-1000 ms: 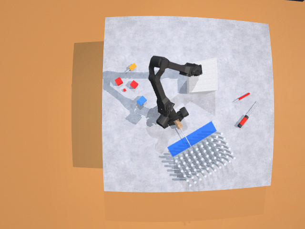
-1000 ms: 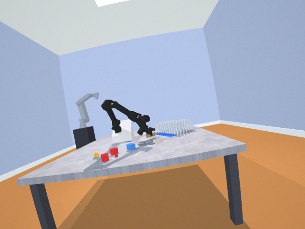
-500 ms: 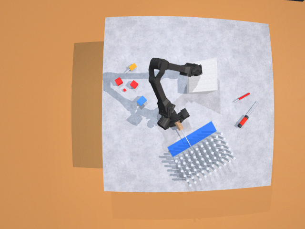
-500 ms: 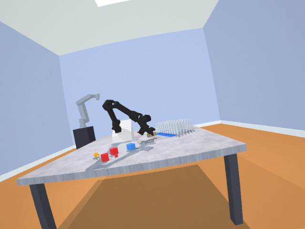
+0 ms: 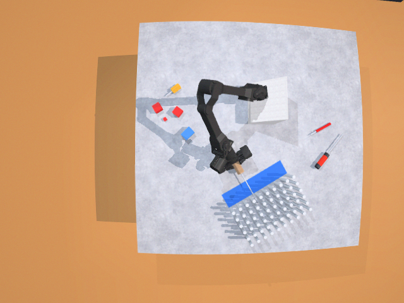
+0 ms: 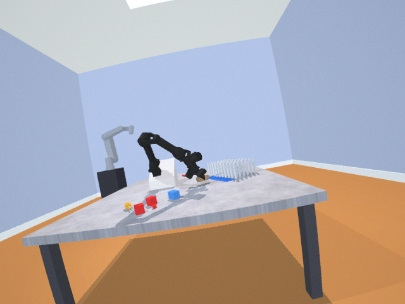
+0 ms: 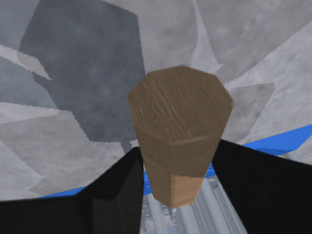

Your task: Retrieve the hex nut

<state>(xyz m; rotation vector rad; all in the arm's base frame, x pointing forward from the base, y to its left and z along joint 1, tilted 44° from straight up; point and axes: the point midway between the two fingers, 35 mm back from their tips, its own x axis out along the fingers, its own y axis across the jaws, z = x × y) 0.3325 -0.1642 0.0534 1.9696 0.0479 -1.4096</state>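
Observation:
My gripper (image 5: 236, 165) (image 7: 175, 149) is shut on the wooden handle (image 5: 239, 168) (image 6: 200, 178) (image 7: 181, 104) of a thin metal tool, low in front of the strip. The tool's shaft (image 5: 247, 184) slopes across above the blue taped strip (image 5: 275, 167) (image 6: 223, 178) (image 7: 292, 138), and its far end reaches the front row of spacers. The pale metal spacers (image 5: 261, 197) (image 6: 233, 168) (image 7: 211, 205) stand upright in rows behind the strip. The tool's tip is lost among them, and contact cannot be told. I cannot make out the nut. A dark spot shows near the strip's left end.
A red-and-black screwdriver (image 5: 322, 160) and a thin red-handled tool (image 5: 323, 127) lie right. A white block (image 5: 277, 99) (image 6: 169, 170) stands by the arm's base. Left are a yellow-handled tool (image 5: 175, 88), red cubes (image 5: 157, 107) (image 6: 139, 209) and a blue cube (image 5: 187, 133) (image 6: 174, 194).

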